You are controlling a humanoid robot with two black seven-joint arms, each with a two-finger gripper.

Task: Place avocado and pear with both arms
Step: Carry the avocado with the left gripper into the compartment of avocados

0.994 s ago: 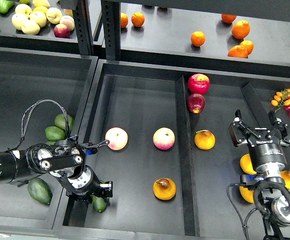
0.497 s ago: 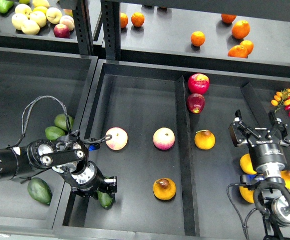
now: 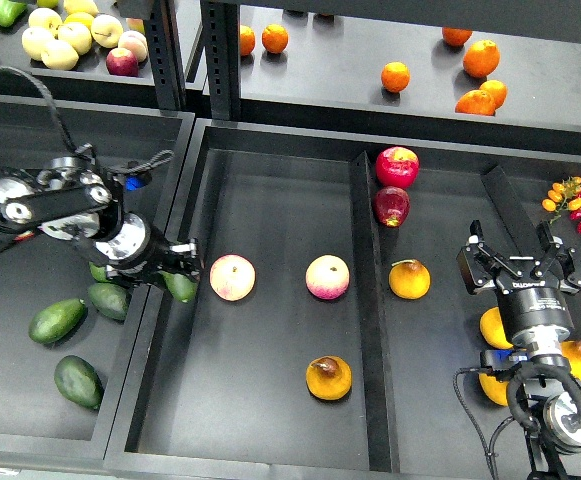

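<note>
My left gripper (image 3: 177,268) is shut on the dark green avocado (image 3: 182,288). It holds it over the wall between the left tray and the middle tray (image 3: 270,200), just left of a pink-yellow apple (image 3: 232,277). The pear (image 3: 329,377), yellow-orange with a dark brown blotch, lies at the front of the middle tray, far from both grippers. My right gripper (image 3: 518,252) is open and empty over the right tray, to the right of a cleaner yellow-orange fruit (image 3: 410,279).
Several other avocados (image 3: 58,320) (image 3: 108,300) (image 3: 78,381) lie in the left tray. A second apple (image 3: 327,277) sits mid-tray. Two red apples (image 3: 397,166) lie at the back. Yellow fruits (image 3: 495,328) lie by my right arm. Oranges (image 3: 482,58) sit on the shelf.
My left gripper has risen from the middle tray's front left corner and moved back and left with the avocado. The right arm has not moved.
</note>
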